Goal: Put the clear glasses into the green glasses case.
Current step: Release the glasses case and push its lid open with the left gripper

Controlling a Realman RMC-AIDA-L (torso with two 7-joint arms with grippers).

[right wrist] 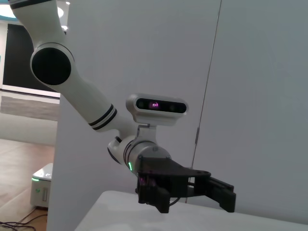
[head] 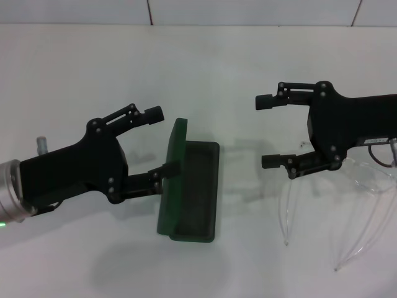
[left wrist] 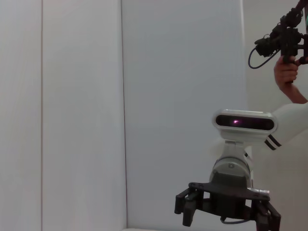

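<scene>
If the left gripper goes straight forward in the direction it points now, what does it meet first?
Most likely the right gripper: the left gripper is open and points level over the green glasses case, its lower finger well above the lid. Height is hard to judge.

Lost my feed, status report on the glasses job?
Left end effector open, well above the open green case. Right end effector open, above the clear glasses on the table. Nothing between them.

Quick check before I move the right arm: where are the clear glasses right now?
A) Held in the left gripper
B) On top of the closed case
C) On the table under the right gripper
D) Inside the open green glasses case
C: the clear glasses lie on the table beneath the open right gripper; the open green glasses case holds nothing, with the left gripper well above its lid.
</scene>
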